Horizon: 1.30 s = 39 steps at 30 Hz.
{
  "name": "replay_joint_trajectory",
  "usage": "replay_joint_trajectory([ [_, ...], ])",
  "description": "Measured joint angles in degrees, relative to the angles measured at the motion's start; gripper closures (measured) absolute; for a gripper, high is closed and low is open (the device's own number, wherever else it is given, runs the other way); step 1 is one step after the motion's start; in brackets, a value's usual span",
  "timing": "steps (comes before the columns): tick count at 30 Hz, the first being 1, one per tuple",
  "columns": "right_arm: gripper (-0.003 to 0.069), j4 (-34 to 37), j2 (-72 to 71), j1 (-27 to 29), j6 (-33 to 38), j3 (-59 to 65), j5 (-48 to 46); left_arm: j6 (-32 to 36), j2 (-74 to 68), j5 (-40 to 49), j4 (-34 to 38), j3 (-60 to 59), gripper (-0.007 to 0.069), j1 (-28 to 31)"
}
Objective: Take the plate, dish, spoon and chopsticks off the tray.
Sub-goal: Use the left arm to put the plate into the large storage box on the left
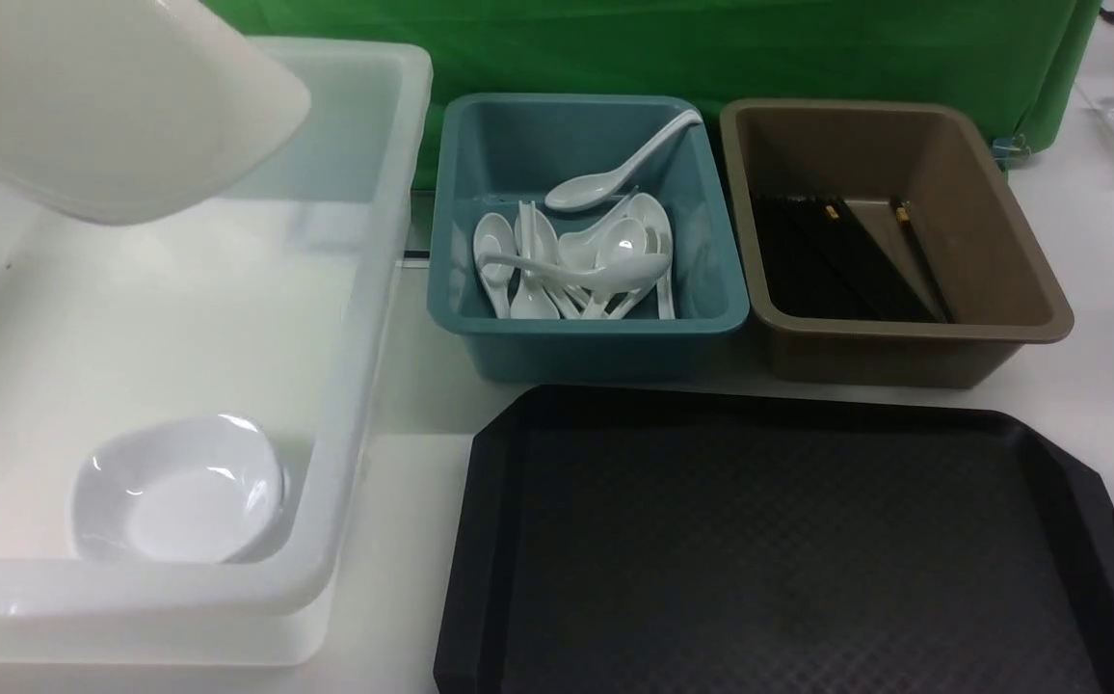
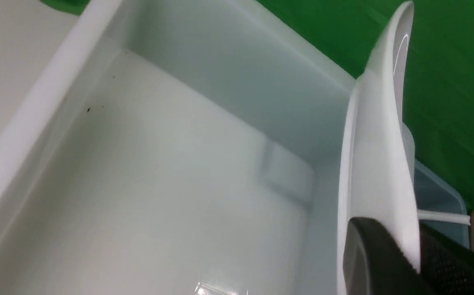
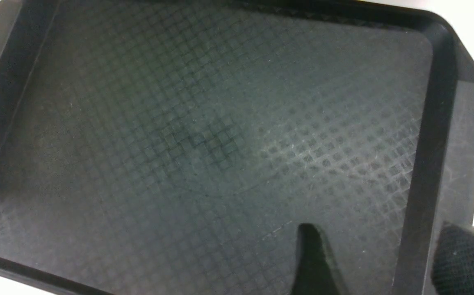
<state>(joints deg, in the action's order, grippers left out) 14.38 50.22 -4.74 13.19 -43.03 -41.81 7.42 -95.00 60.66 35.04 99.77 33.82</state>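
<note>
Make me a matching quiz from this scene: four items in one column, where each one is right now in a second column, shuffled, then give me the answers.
Things
1. plate
2. small white dish
3. spoons
4. chopsticks

Places
A. in the brown bin
B. piled in the teal bin
C. gripped by the left gripper, up over the white tub
D. lying on the floor of the white tub

Pairs: 1-C, 2-D, 3-B, 4-A
</note>
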Motion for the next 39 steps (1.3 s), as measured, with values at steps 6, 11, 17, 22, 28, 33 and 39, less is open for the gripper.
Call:
replay_joint_trajectory([
  [6, 0.0244, 0.0, 0.0, 0.0, 0.0, 0.0, 0.2, 4.5, -0.4, -12.3, 7.8, -15.8, 0.0594, 0.0],
  [11, 0.0244, 0.0, 0.0, 0.0, 0.0, 0.0, 1.9, 7.7, -0.5, -26.9, 10.5, -25.6, 0.0594, -2.8],
  [17, 0.0244, 0.0, 0.0, 0.0, 0.0, 0.0, 2.2, 8.5, -1.0, -38.3, 7.6, -31.0, 0.0594, -7.6],
  [22, 0.0244, 0.0, 0.0, 0.0, -0.2, 0.0, 2.3, 8.5, -2.8, -41.4, 6.4, -31.1, 0.0596, -10.5],
  [28, 0.0244, 0.0, 0.0, 0.0, -0.2, 0.0, 2.1, 8.4, -6.4, -40.4, 2.5, -31.1, 0.0594, -10.8],
  [33, 0.0244, 0.0, 0.0, 0.0, -0.2, 0.0, 2.0, 8.2, -8.9, -40.0, -0.8, -31.1, 0.0534, -10.9],
  [39, 0.0244, 0.1, 0.0, 0.0, -0.2, 0.0, 2.0, 8.3, -9.2, -39.1, -3.6, -31.1, 0.0362, -10.9],
])
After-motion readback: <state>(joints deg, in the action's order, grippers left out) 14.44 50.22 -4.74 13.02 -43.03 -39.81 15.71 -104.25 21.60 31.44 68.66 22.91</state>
